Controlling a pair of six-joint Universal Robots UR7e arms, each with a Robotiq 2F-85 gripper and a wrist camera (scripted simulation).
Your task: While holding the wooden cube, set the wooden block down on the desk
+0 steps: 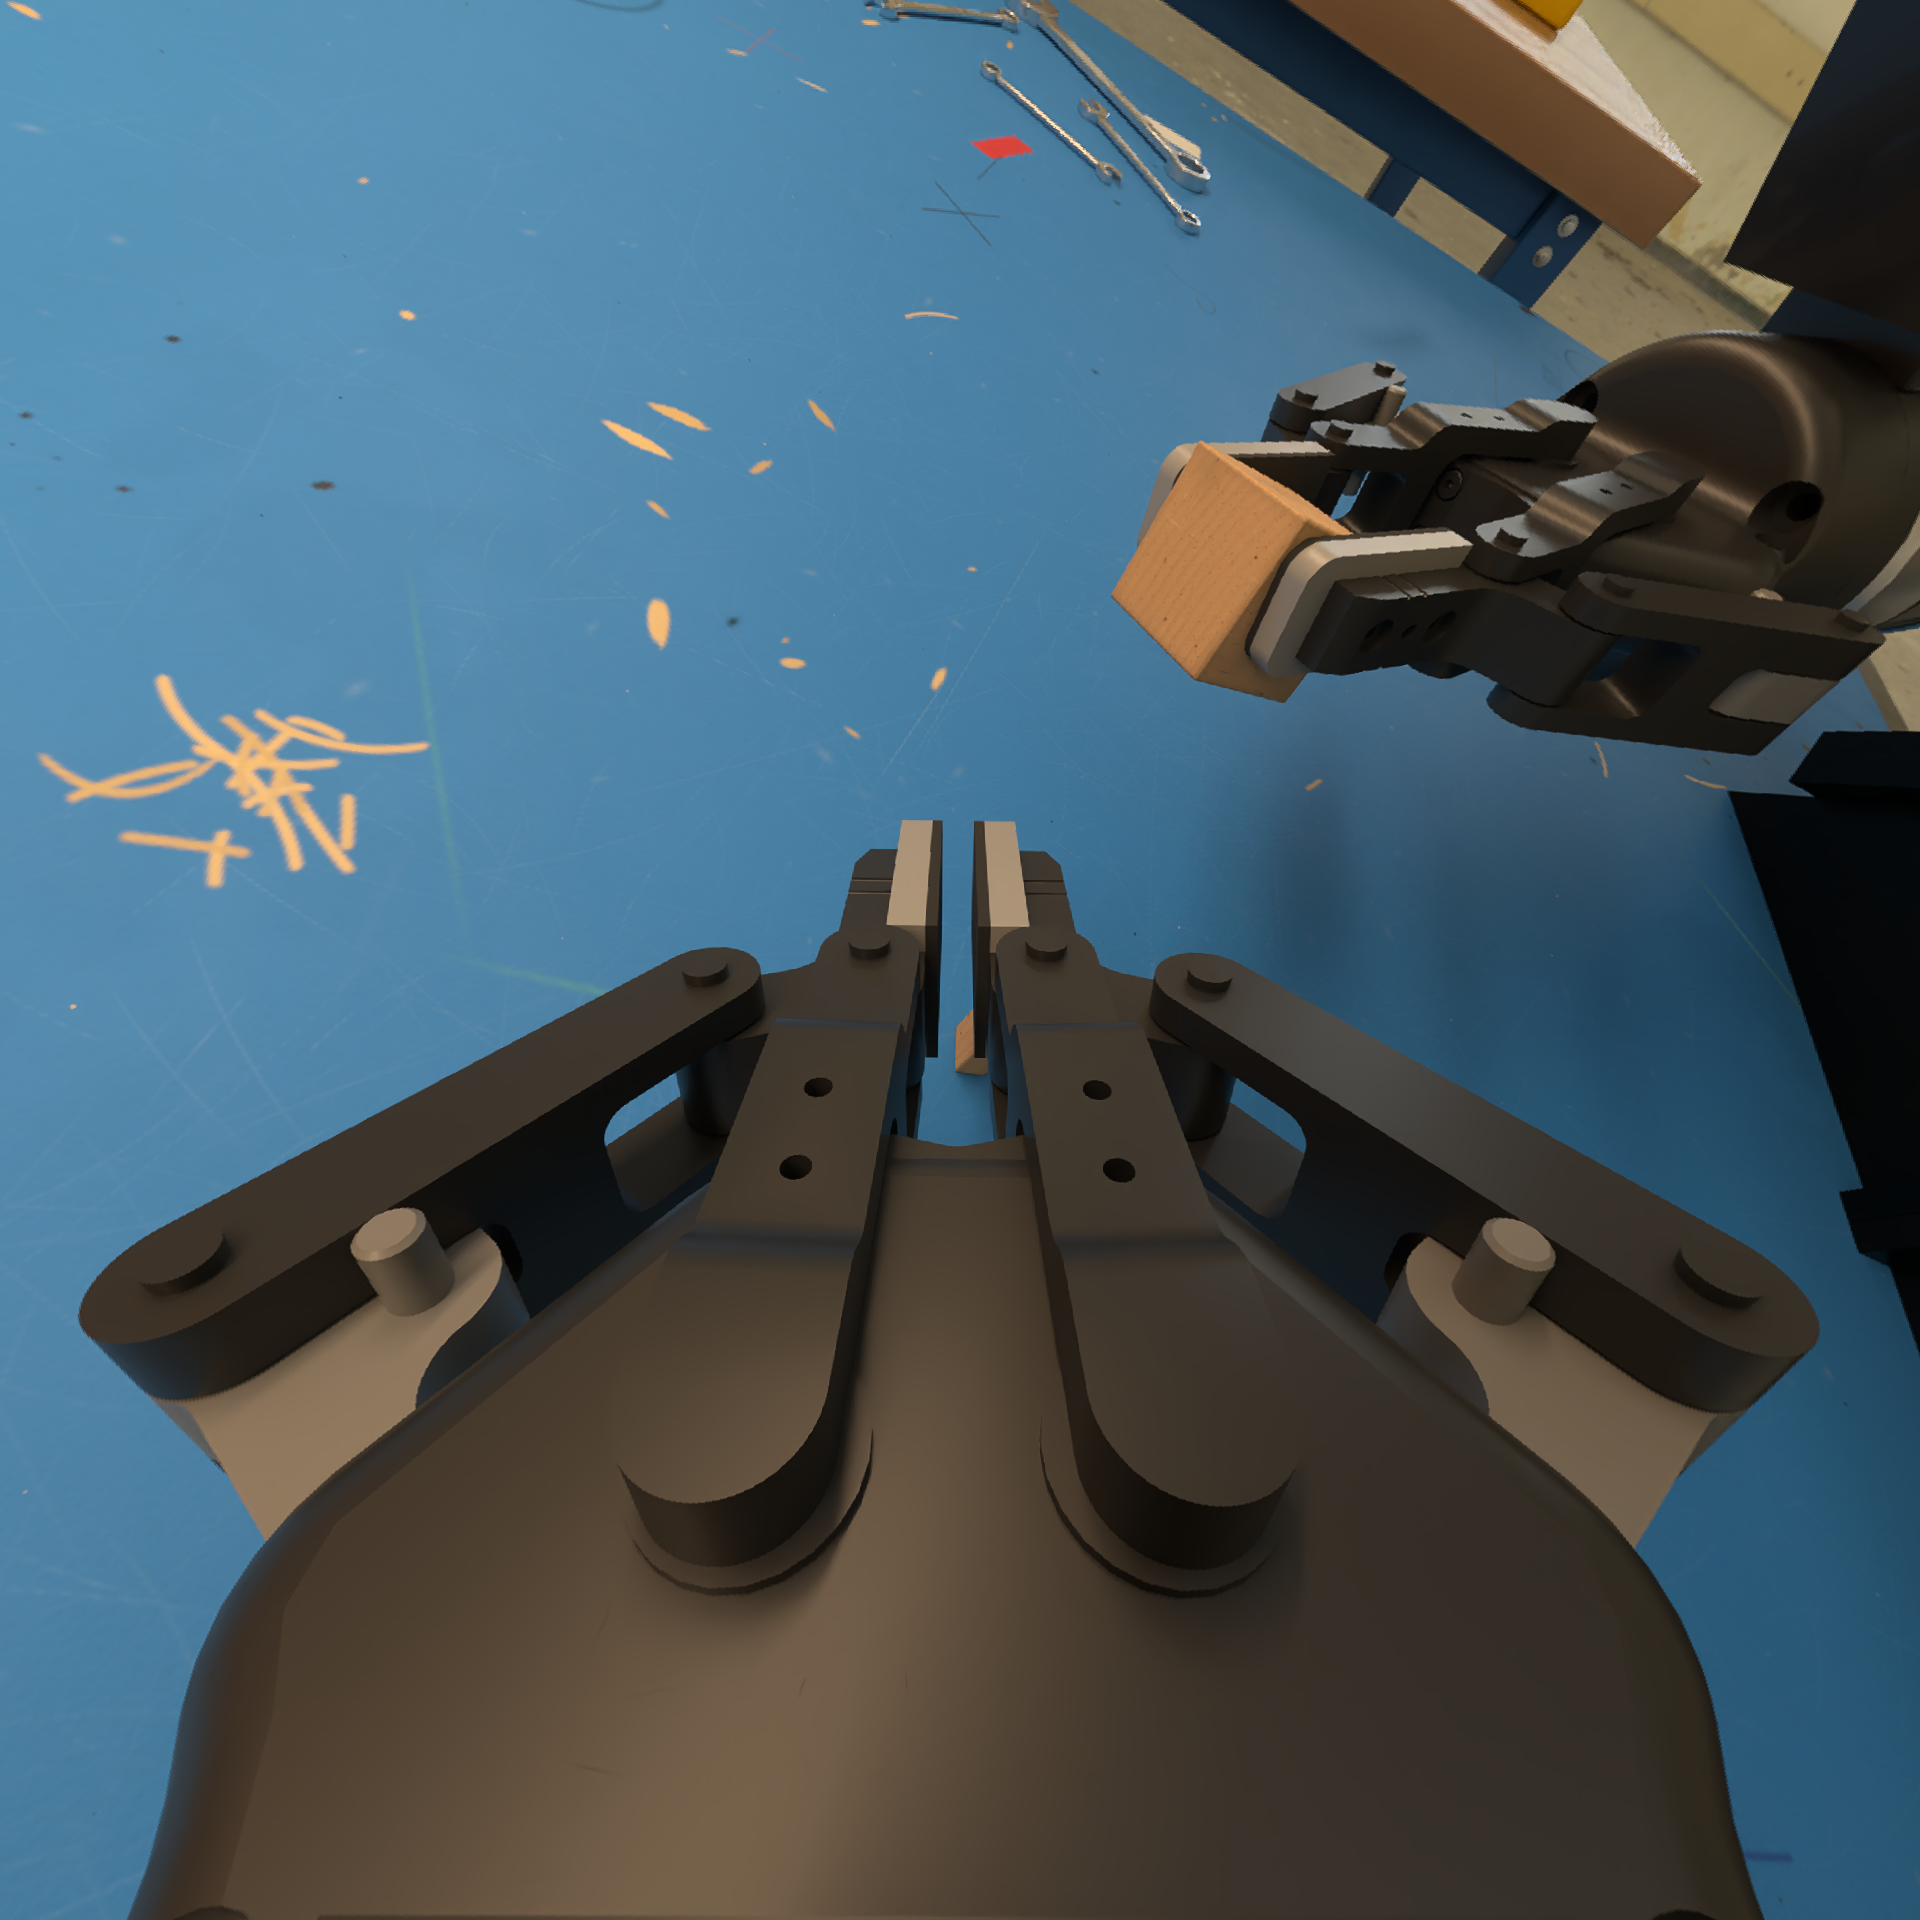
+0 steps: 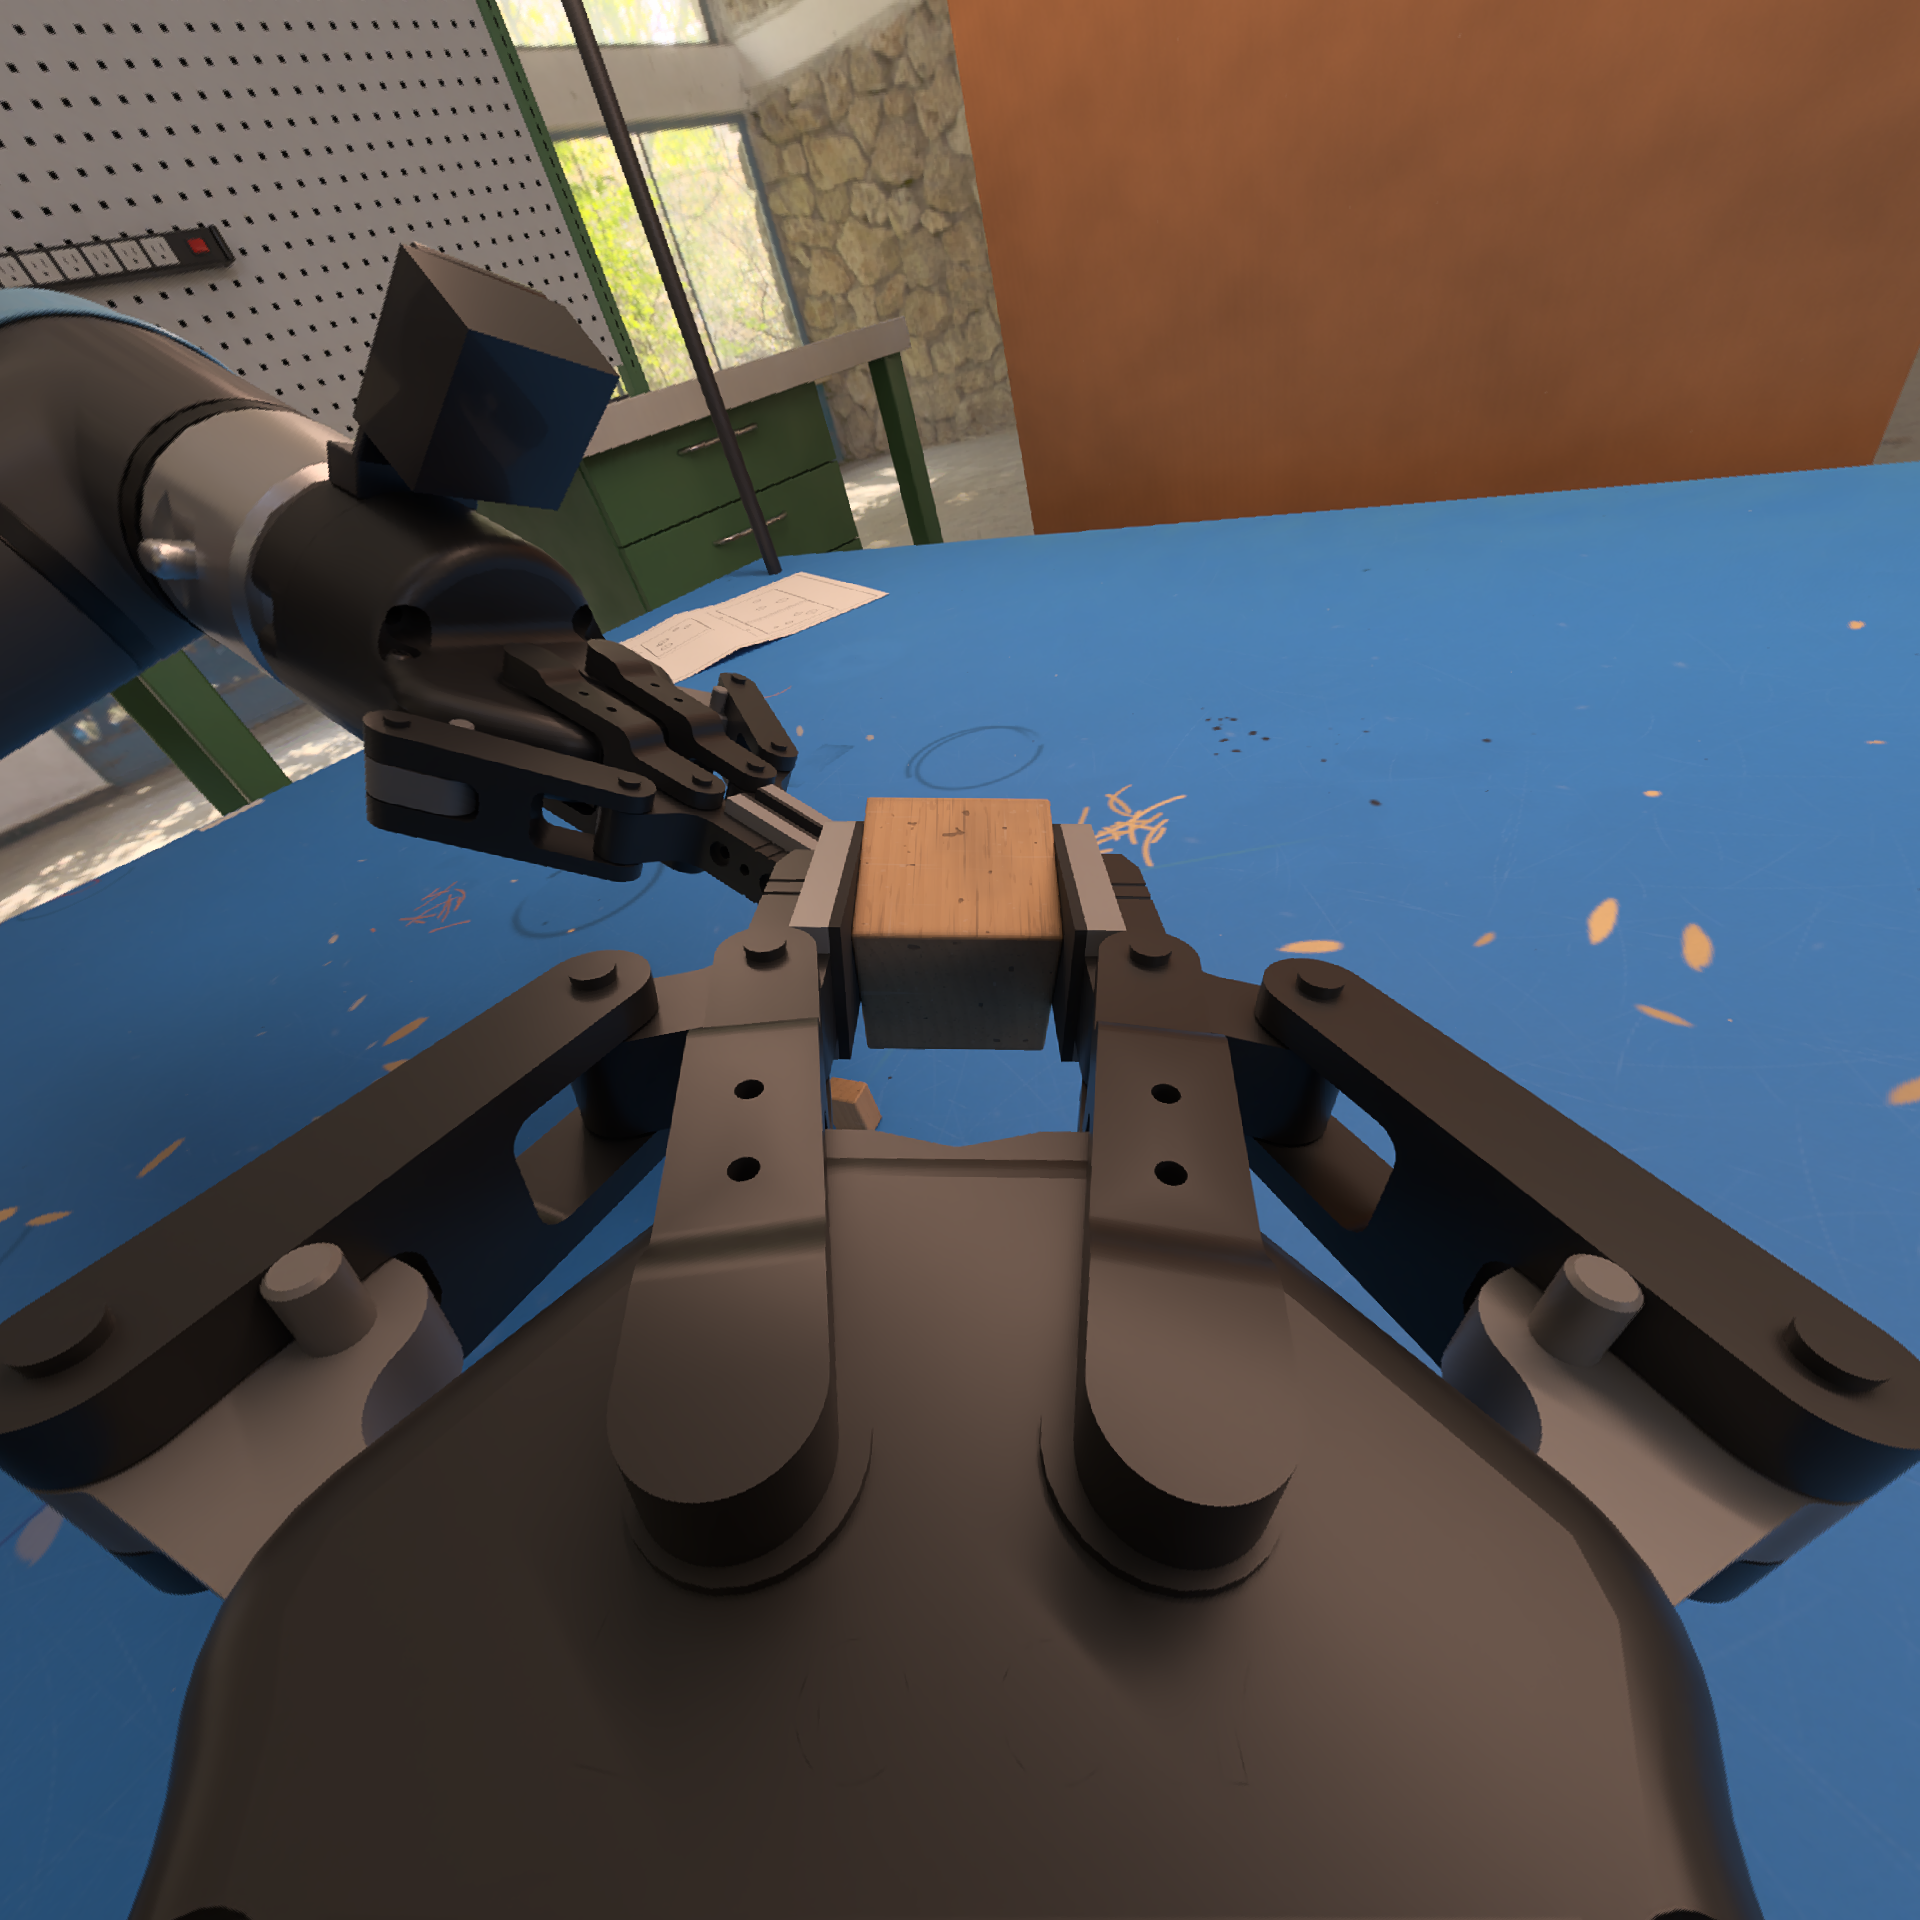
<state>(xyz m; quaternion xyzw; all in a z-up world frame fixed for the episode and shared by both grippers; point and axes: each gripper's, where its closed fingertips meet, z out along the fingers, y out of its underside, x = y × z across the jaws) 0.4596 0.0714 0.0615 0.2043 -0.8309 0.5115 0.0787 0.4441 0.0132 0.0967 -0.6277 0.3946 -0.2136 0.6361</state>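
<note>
My right gripper (image 2: 956,914) is shut on the wooden cube (image 2: 956,868), a light brown cube held between both pads above the blue desk (image 2: 1455,675). It also shows in the left wrist view, where the right gripper (image 1: 1226,566) holds the cube (image 1: 1210,566) at the right. My left gripper (image 1: 957,873) has its fingers nearly together with only a narrow gap, and nothing sits between the pads. A small wooden block (image 1: 971,1044) lies on the desk below it. The block also shows under my right gripper (image 2: 854,1103).
Several wrenches (image 1: 1101,125) and a red patch (image 1: 1001,148) lie far off on the desk (image 1: 416,416). Wood shavings (image 1: 239,774) are scattered about. A sheet of paper (image 2: 753,618) lies near the desk's far edge. A dark block (image 1: 1839,987) stands at the right.
</note>
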